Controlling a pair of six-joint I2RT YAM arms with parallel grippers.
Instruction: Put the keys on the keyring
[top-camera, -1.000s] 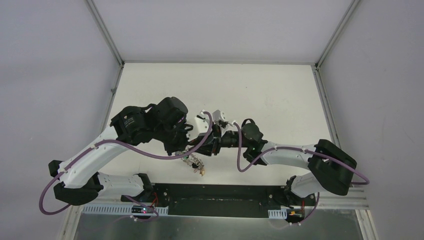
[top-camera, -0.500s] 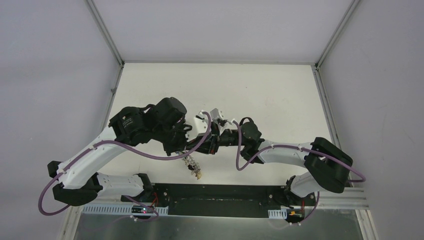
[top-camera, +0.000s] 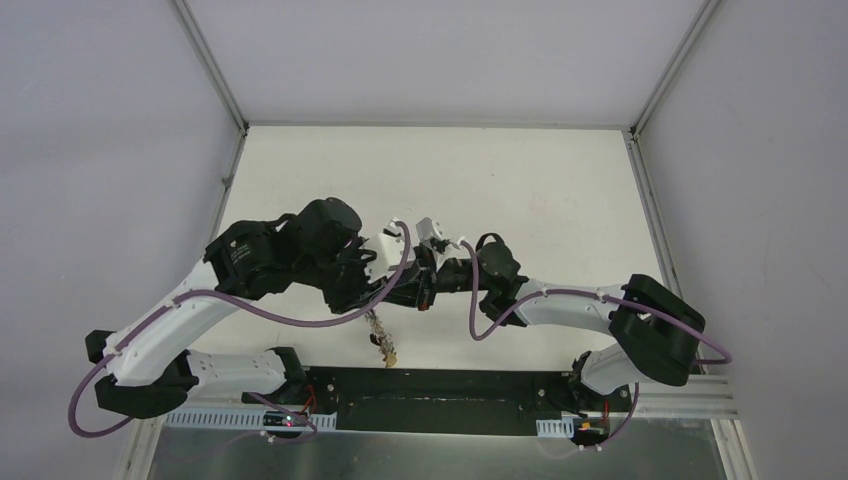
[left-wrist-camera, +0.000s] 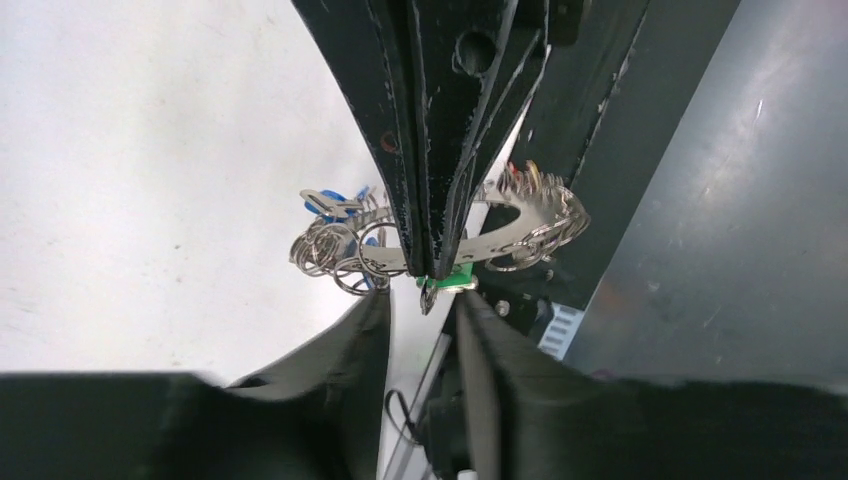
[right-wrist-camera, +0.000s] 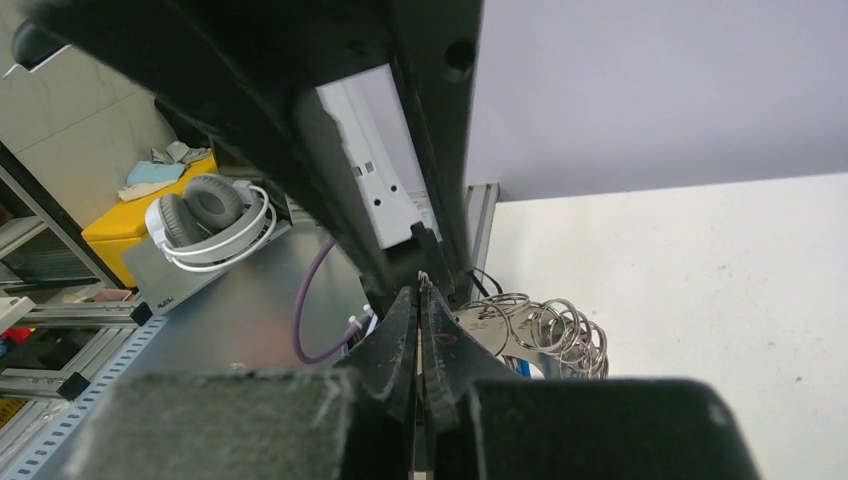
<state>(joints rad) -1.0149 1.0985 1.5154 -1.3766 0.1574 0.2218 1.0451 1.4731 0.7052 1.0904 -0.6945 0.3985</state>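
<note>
Place: robotics lab test cell | Enclosure: flat white surface (top-camera: 560, 180) boxed by pale grey panel walls (top-camera: 100, 150) on aluminium frame posts (top-camera: 211, 65) | Fittings: slotted white cable duct (top-camera: 210, 418) | Beyond: white over-ear headphones (right-wrist-camera: 205, 215), yellow plastic bin (right-wrist-camera: 130, 218), grey metal racking (right-wrist-camera: 55, 345)

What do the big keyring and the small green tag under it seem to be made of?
The keyring looks like bare polished metal: it is silvery, with sharp bright glints along its flat band and on the thin wire loops that are strung on it. The green tag is probably plastic: its colour is flat and saturated, with no metallic shine. Only a small part of it shows, so this is less certain.
</note>
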